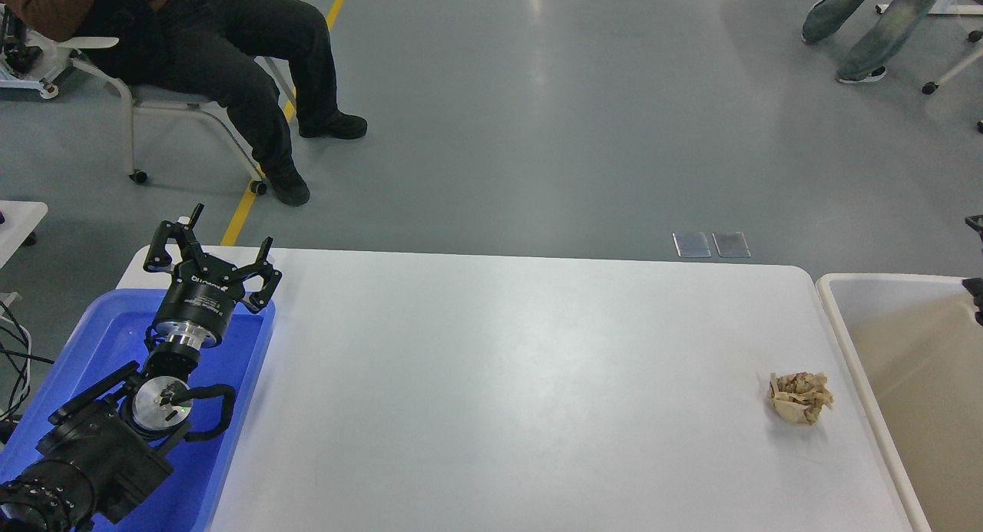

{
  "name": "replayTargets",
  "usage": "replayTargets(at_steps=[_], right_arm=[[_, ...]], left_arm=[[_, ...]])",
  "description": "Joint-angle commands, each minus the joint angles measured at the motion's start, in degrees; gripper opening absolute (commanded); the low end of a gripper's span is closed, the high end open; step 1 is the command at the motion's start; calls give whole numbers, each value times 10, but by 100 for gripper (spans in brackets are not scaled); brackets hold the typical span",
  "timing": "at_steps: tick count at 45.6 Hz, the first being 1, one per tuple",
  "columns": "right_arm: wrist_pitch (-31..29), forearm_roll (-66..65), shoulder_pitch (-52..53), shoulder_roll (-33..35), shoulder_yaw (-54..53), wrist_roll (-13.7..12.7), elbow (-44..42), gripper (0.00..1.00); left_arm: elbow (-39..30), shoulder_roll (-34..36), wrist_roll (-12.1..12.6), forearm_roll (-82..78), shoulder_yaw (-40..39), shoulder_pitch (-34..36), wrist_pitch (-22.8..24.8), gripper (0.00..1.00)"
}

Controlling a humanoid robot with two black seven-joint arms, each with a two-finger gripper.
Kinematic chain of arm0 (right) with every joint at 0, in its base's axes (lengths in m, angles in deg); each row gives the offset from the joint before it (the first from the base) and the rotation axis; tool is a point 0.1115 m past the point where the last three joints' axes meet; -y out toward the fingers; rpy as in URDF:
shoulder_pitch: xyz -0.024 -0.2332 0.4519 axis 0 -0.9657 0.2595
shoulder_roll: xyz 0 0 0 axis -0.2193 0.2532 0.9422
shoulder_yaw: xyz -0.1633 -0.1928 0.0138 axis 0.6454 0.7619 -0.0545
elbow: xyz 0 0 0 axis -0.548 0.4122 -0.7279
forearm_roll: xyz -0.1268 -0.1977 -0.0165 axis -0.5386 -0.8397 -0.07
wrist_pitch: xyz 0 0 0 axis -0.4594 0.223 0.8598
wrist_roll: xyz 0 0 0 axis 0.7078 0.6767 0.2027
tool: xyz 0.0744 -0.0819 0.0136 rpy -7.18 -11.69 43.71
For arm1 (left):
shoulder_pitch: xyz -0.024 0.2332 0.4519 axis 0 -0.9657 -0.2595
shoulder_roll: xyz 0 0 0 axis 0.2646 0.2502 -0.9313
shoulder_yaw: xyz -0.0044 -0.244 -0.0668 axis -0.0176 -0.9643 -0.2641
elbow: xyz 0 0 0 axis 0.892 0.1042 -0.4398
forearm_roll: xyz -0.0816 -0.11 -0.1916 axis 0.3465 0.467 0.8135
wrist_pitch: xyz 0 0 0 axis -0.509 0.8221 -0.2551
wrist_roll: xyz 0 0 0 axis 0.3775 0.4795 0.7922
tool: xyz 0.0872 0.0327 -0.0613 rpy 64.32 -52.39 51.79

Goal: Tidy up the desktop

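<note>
Brown crumpled paper (800,398) sits near your worktop's (499,378) right edge, beside the cream bin (833,309). Your left end effector (211,256) hangs wide and empty over the blue tray (246,409); next, probably bin the paper.

Single head view, set high at the near edge of the desk (499,378), facing forward and down; close over the near edge, far edge and floor (537,133) beyond also visible.

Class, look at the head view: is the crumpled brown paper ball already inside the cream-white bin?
No, the paper ball lies on the desktop, just left of the bin.
</note>
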Motion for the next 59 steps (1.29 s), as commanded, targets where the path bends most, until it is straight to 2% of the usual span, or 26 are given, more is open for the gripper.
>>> replayTargets(at_steps=[1,16,30,59], right_arm=[[-15,46,32,-39,-193,-48,57,100],[-19,143,43,-184,-233,-49,58,100],[-16,194,44,-278,-270,-47,57,100],[-29,191,8,-281,-285,-43,60,100]], left_arm=[[0,0,0,0,0,0,0,100],[0,-1,0,0,0,0,0,100],[0,0,0,-1,0,-1,0,100],[0,-1,0,0,0,0,0,100]])
